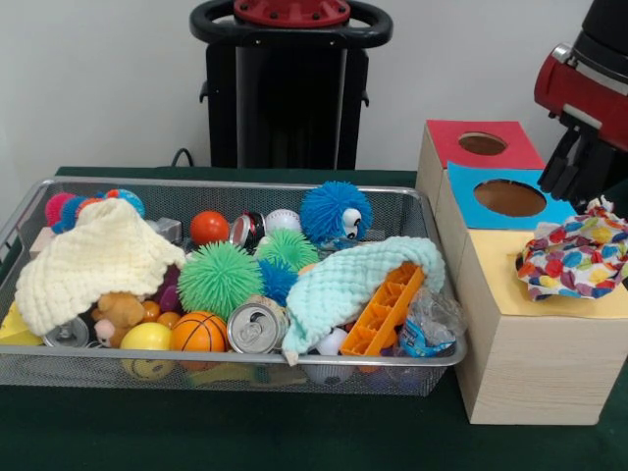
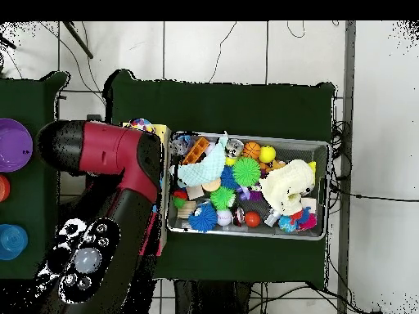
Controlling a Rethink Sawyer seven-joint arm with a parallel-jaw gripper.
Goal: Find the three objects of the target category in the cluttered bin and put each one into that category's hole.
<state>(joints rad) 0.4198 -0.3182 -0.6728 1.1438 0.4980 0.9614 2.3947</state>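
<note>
Sitting on the yellow-topped box (image 1: 549, 324), the floppy patterned cloth (image 1: 576, 257) covers its hole just under the tool (image 1: 579, 182), whose grip I cannot tell. Likely risk: the cloth bunches on the rim instead of dropping through.

Glossy red arm (image 2: 114, 155) with black joint housings.

- the patterned cloth (image 1: 574, 257) lies bunched on the yellow-topped box (image 1: 535, 324), covering where its hole would be.
- the arm (image 1: 586, 108) hangs right above that box.
- blue-topped box's hole (image 1: 509, 197) and red-topped box's hole (image 1: 482, 143) lie uncovered.
- the wire bin (image 1: 59, 368) is packed; the pale-yellow cloth (image 1: 93, 257) and mint cloth (image 1: 353, 278) drape over the toys.
</note>
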